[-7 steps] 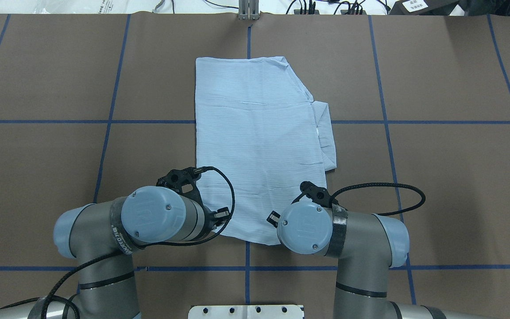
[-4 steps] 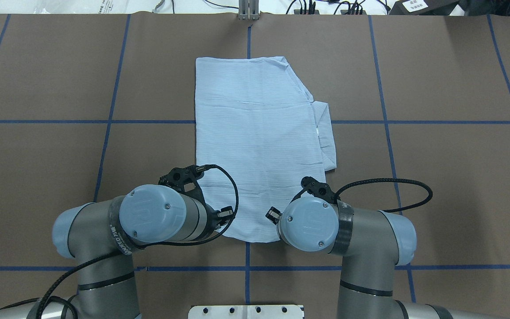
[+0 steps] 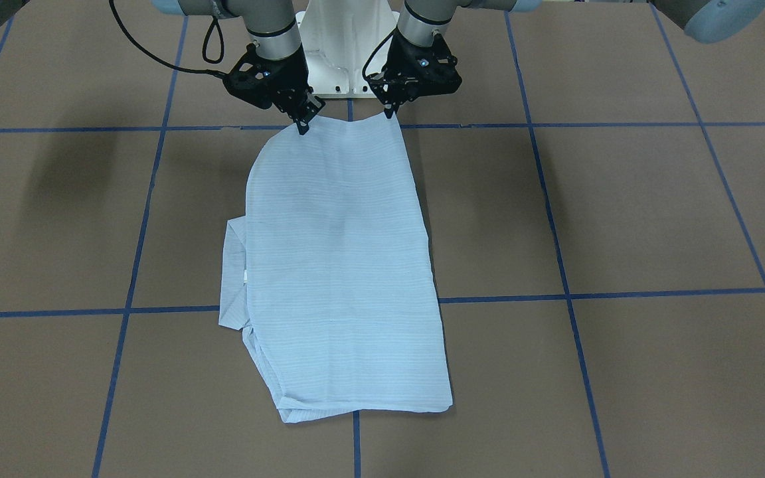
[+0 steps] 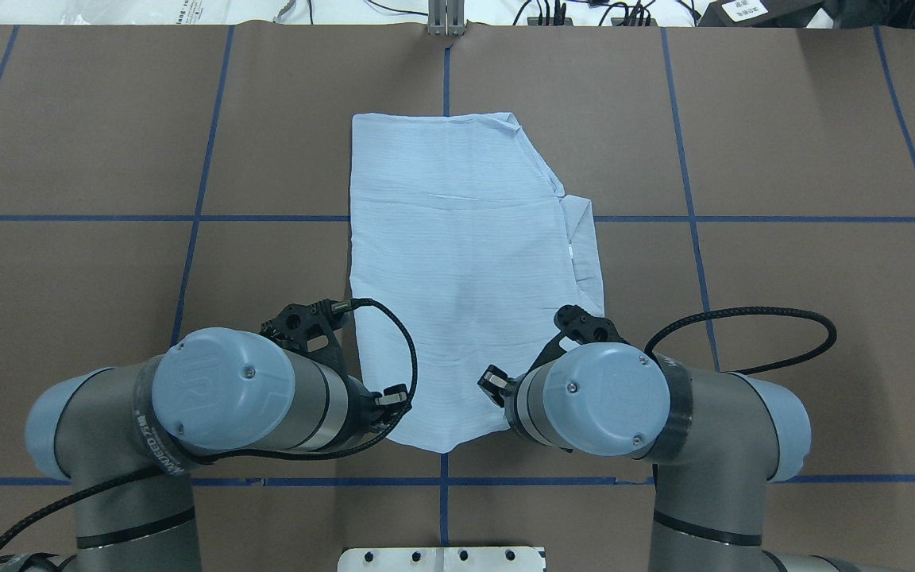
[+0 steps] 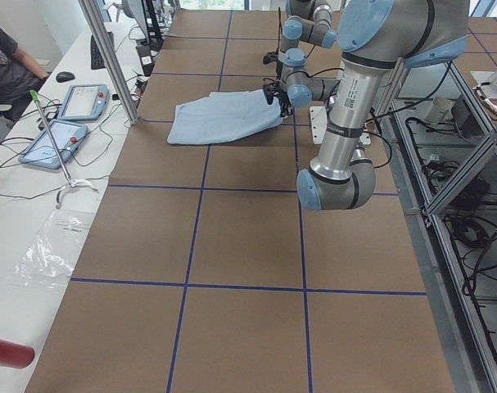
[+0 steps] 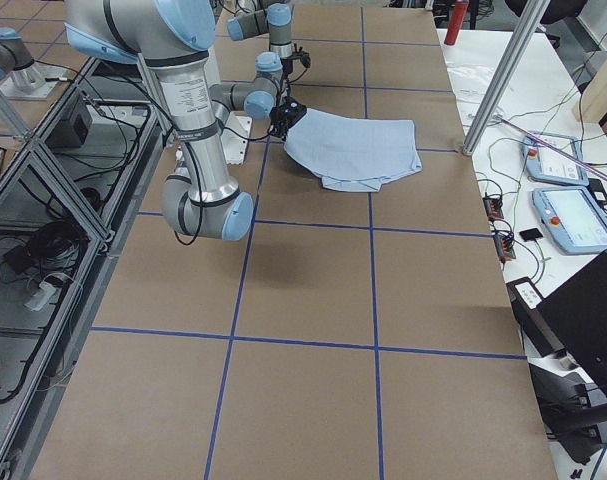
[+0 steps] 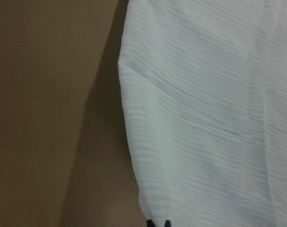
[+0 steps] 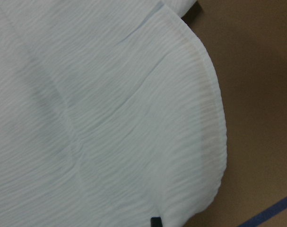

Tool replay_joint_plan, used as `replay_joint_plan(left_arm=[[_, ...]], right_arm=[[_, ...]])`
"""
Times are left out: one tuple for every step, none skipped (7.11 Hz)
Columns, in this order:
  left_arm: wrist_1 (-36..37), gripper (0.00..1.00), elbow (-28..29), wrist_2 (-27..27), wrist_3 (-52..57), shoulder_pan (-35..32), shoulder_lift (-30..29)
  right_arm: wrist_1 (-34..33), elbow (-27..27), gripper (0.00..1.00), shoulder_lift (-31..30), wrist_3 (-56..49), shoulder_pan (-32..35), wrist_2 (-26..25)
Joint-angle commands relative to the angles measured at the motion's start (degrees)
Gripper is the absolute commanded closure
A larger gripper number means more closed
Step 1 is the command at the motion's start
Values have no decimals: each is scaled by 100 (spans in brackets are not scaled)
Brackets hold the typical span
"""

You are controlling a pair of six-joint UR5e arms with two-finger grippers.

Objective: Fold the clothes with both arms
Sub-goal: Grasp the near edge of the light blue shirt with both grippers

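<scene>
One pale-blue shirt [image 4: 457, 262] lies in the middle of the worktop [image 4: 743, 334], its far end flat. Two arms reach it: the left end effector [image 3: 390, 114] pinches the shirt's near left corner, and the right end effector [image 3: 303, 126] pinches its near right corner.

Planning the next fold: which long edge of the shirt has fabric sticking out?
The edge of the shirt on the robot's right: a folded flap pokes out there, while the opposite edge runs straight.
</scene>
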Motion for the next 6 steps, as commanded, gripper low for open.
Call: replay_joint_plan(left_arm=[[131, 100, -356, -482, 0, 34, 15], [184, 100, -645, -859, 0, 25, 42], [584, 100, -1126, -897, 0, 34, 51], [1119, 100, -1610, -915, 0, 43, 42], [1290, 100, -1719, -915, 0, 43, 51], [1283, 100, -1555, -915, 18, 43, 42]], right_arm=[[3, 533, 100, -104, -8, 15, 473], [-6, 709, 100, -114, -8, 16, 650], [-15, 981, 100, -227, -8, 24, 817], [-15, 1323, 100, -420, 1, 42, 1140], [-15, 1370, 100, -430, 1, 42, 1213], [-15, 1144, 100, -378, -42, 103, 1162]])
